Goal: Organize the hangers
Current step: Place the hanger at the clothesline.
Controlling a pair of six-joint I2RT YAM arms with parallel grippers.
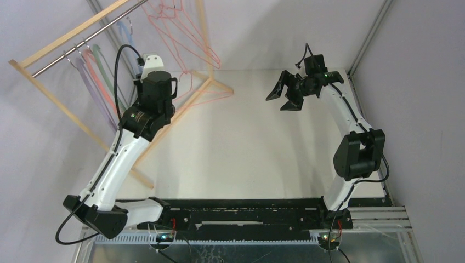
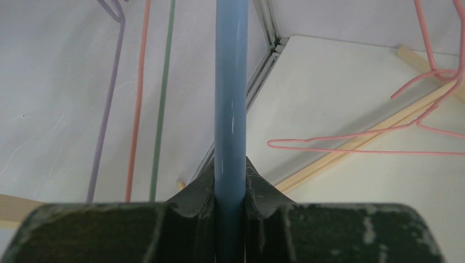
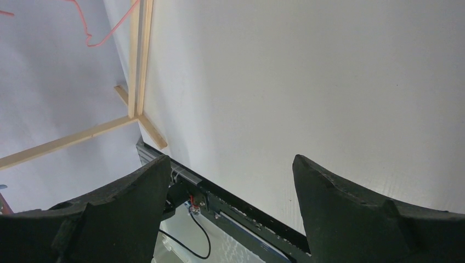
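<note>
A thick blue hanger (image 2: 230,82) runs straight up the left wrist view, and my left gripper (image 2: 230,178) is shut on its bar. That arm (image 1: 148,104) reaches toward the rack at the back left, and its fingers are hidden under the wrist in the top view. Lilac (image 2: 107,109), pink (image 2: 137,109) and green (image 2: 162,98) hangers hang beside the blue one. Thin pink wire hangers (image 1: 178,27) hang at the rack's right end. Another wire hanger (image 2: 356,143) dangles from the bottom of one of them. My right gripper (image 1: 286,98) hovers open and empty over the back right of the table.
The light wooden rack frame (image 1: 71,35) with its metal rod (image 1: 82,46) stands slanted along the left and back. Its base slats (image 1: 219,85) lie on the white table (image 1: 252,153). Grey walls close in on the left, back and right.
</note>
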